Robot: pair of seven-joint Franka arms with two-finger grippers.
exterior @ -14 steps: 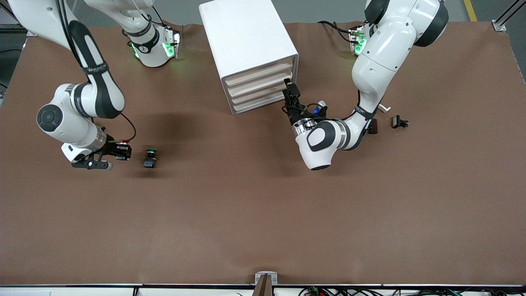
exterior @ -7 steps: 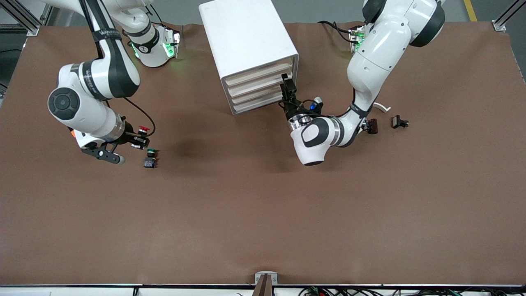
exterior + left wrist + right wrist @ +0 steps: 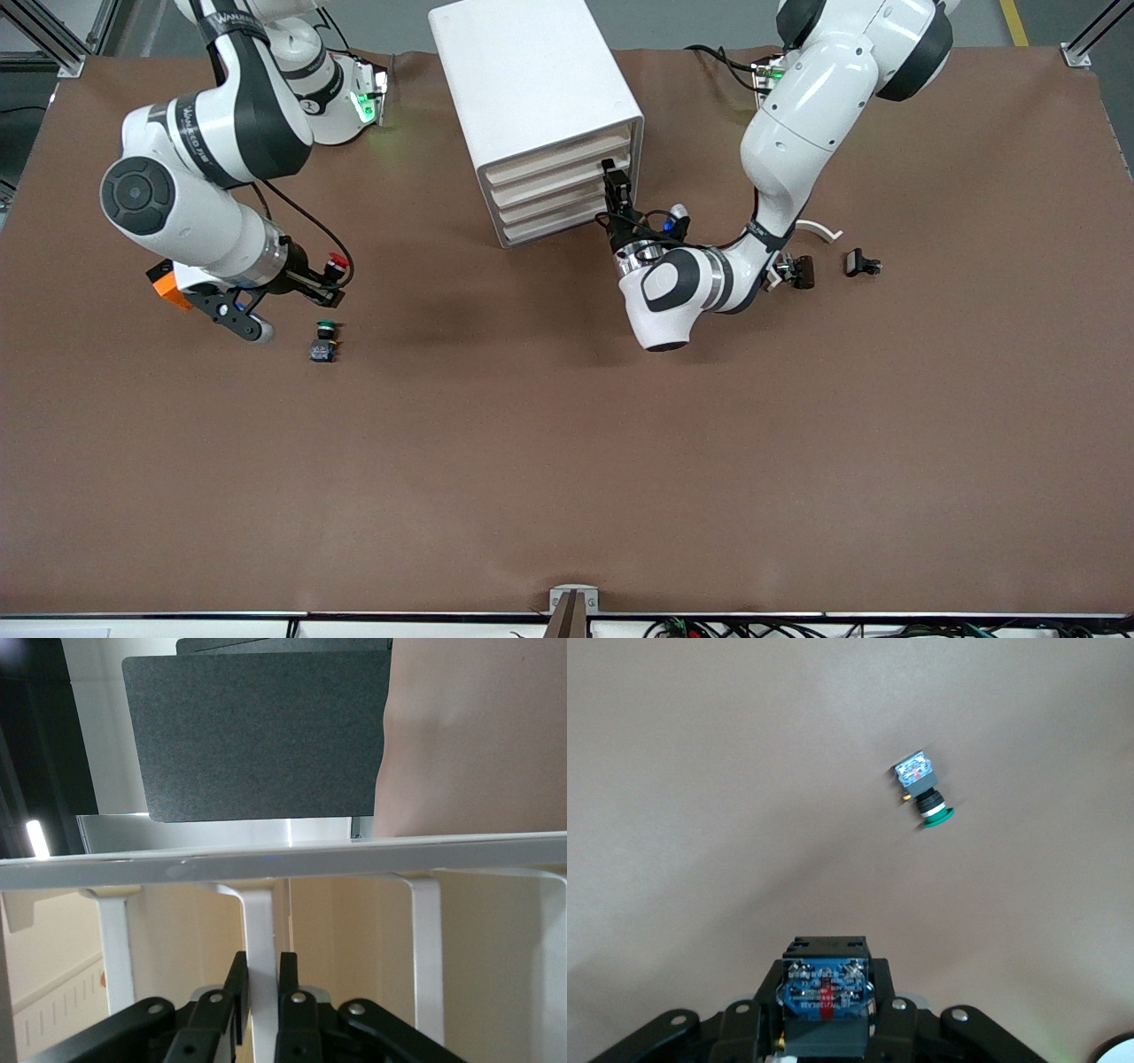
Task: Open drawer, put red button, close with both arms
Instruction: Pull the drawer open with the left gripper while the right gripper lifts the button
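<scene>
Drawer gripped at its handle, red button held aloft

Drawer (image 3: 562,160), the uppermost of four in the white cabinet (image 3: 532,97), is shut flush with the three below it. The left end effector (image 3: 614,183) is against the cabinet's front; in the left wrist view its fingers (image 3: 236,992) are pinched closed on a slim white upright handle bar (image 3: 260,966) that runs between them, just under the cabinet's white top edge. From the front view I cannot tell for sure which drawer that bar belongs to, though the height suggests the top one.

The right end effector (image 3: 323,276) hangs over the desk (image 3: 567,461) toward the right arm's end, clamped on the red button (image 3: 337,261); the right wrist view shows the switch's blue-grey body (image 3: 824,988) wedged between the fingers. Below and a little aside of it, the green-capped switch (image 3: 325,341) lies alone on the desk.

My reading: the pick-up is done and the opening step is in hand. The next move calls for a straight pull by the left arm along the drawer's slide, away from the cabinet front, without twisting the thin bar. After that the right arm has to carry the button over the opened tray.
</scene>
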